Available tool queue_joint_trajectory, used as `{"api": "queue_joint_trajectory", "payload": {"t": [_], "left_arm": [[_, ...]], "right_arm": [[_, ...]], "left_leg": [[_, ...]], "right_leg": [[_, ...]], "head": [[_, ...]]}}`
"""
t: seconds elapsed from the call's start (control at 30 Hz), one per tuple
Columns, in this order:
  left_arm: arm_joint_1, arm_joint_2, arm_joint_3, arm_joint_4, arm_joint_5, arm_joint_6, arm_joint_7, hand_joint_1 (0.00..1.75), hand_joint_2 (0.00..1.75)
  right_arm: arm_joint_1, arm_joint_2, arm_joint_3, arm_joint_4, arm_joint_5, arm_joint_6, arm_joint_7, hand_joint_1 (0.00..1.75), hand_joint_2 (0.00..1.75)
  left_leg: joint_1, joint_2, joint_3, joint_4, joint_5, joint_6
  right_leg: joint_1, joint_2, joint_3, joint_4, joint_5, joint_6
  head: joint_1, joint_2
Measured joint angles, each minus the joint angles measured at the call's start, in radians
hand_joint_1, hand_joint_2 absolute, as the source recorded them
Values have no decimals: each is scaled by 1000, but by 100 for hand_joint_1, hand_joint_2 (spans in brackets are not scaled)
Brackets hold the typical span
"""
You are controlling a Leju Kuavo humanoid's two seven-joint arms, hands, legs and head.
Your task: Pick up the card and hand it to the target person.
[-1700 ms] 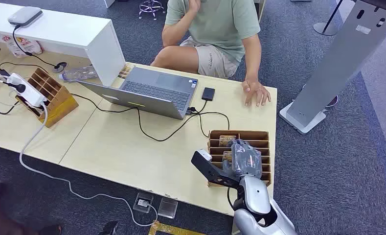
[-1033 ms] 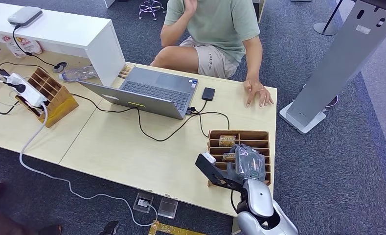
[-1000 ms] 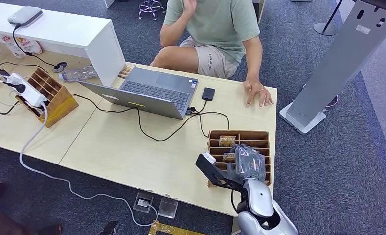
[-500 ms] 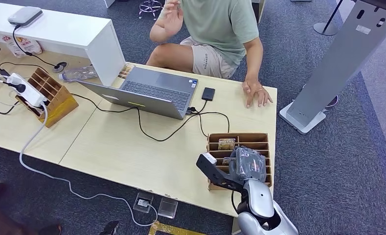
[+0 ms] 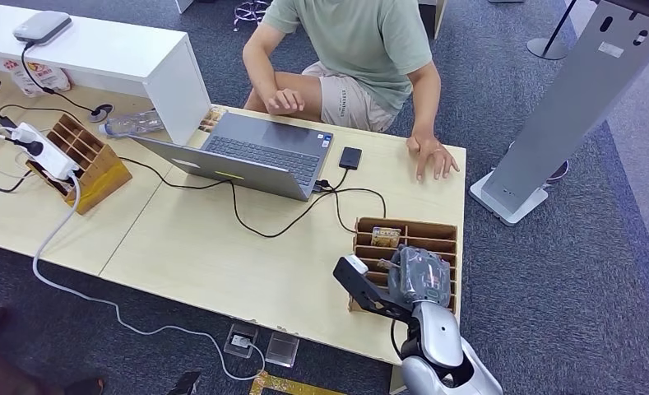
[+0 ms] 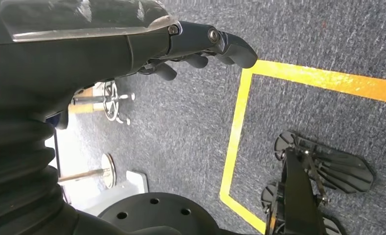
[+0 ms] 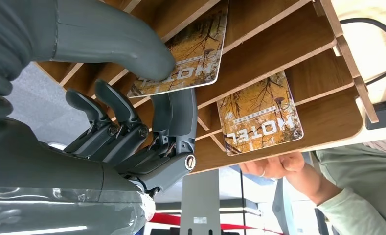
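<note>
Right wrist view shows the right hand (image 7: 132, 112) pinching a hotel card (image 7: 183, 54) between thumb and fingers in the wooden rack (image 5: 436, 234), with a second card (image 7: 259, 115) a slot further on. Since a moment ago the person (image 5: 349, 41) beyond the rack has lowered an arm to the laptop (image 5: 259, 152); I judge the card grasped, ready to lift. Left hand (image 6: 195, 46) hangs empty, fingers loosely curved.

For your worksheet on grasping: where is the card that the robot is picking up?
In the right wrist view, the card lies in the wooden rack, pinched by the right robot hand, one slot from a second card.
</note>
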Motion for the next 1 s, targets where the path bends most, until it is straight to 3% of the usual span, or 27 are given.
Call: {"api": "queue_joint_trajectory", "payload": {"t": [0.33, 0.73, 1.0], "left_arm": [[0, 4, -10, 0, 9, 0, -4, 0, 175], [1, 4, -10, 0, 17, -10, -26, 0, 175], [-1, 7, -21, 0, -8, -32, -28, 0, 175]], "right_arm": [[15, -8, -24, -31, 12, -37, -18, 166, 175], [31, -66, -91, -287, 14, -71, -66, 166, 175], [-79, -67, -101, -290, -178, 0, -176, 166, 175]], "left_leg": [[0, 0, 0, 0, 0, 0], [0, 0, 0, 0, 0, 0], [0, 0, -1, 0, 1, 0]], "right_leg": [[0, 0, 0, 0, 0, 0], [0, 0, 0, 0, 0, 0], [0, 0, 0, 0, 1, -1]], "head": [[0, 0], [0, 0], [0, 0]]}}
